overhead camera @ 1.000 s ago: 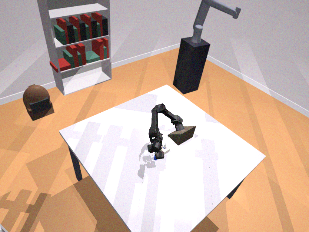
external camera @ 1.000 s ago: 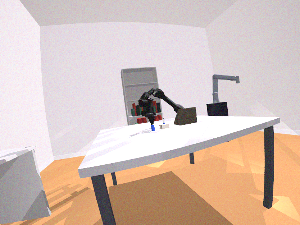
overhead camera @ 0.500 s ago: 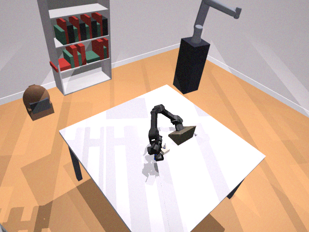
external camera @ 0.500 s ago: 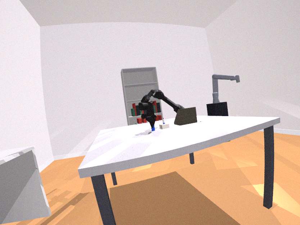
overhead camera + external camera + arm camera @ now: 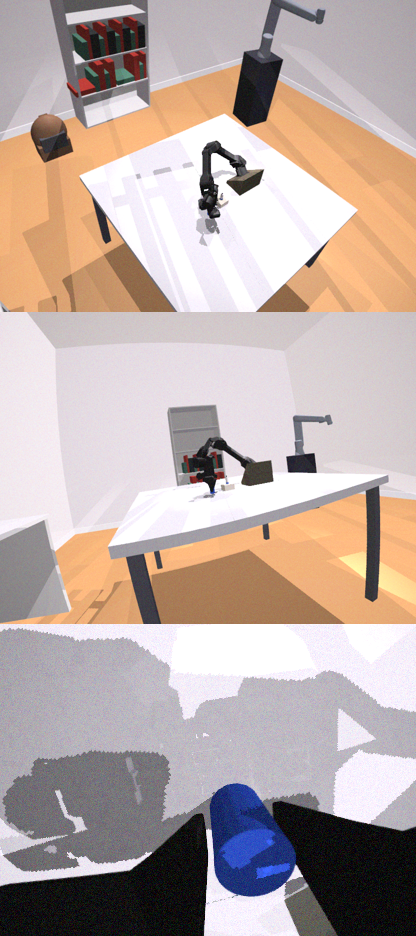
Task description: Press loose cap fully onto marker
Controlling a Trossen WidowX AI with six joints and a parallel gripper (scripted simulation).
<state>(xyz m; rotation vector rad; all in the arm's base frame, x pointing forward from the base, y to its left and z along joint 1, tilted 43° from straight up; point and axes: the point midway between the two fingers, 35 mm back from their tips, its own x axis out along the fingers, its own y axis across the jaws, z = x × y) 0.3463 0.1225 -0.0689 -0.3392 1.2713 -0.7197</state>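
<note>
The cap [image 5: 248, 839] stands upright between the fingers of the gripper [image 5: 240, 844], just beside the holder [image 5: 222, 202]; the jaws are closing, grip not yet firm.

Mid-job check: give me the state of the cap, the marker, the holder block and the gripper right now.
cap: upright on the table, between the fingers, not yet lifted
marker: upright in its holder, uncapped
holder block: flat on the table, beside the gripper
gripper: closing around the cap, grip not confirmed
</note>
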